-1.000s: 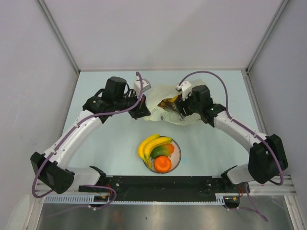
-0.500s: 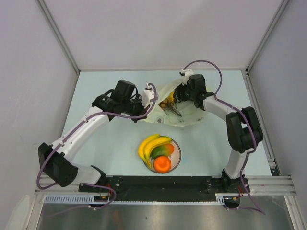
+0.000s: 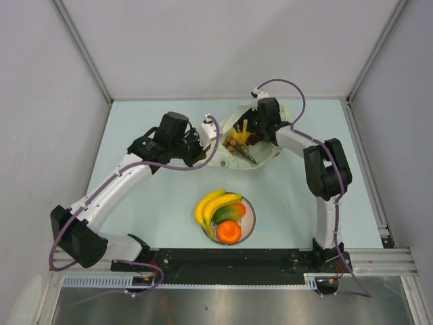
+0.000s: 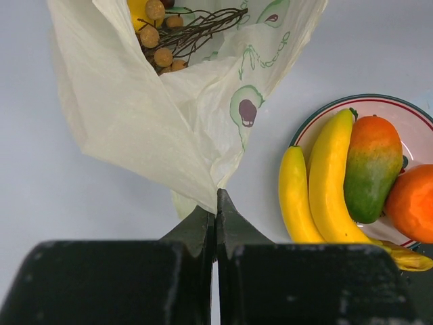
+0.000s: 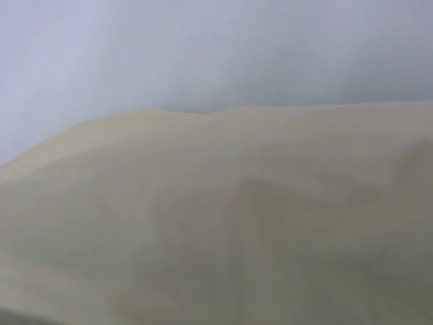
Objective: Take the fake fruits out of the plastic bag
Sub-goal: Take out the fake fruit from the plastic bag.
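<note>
The left gripper's fingers [image 4: 216, 200] are pressed flat together, and a pinched corner of the plastic bag [image 4: 135, 115] is held between them. The bag is thin, crinkled and pale yellowish-white, printed with green avocado figures. It lies beyond the plate [image 4: 308, 125], on the side toward the back wall, with its mouth drawn open.

The right gripper [image 3: 252, 134] is reached into that mouth from the far side of the plate. Its wrist view is filled by blurred pale plastic and plain grey background, so how far its fingers are parted cannot be told.

Inside the bag one grape bunch [image 4: 172, 34] is seen, beside a sprig of small round berries on dark wiry stems.

On the plate, which is round and white with a red and dark rim line, three fruits are counted: one smooth yellow banana bunch [image 4: 325, 183] of two curved fingers, one oval mango [image 4: 372, 169] shading green to orange-red, and one round orange [image 4: 413, 203].

The table [image 3: 149, 203] under the plate is matte and pale blue-green, enclosed by plain grey-white walls.
</note>
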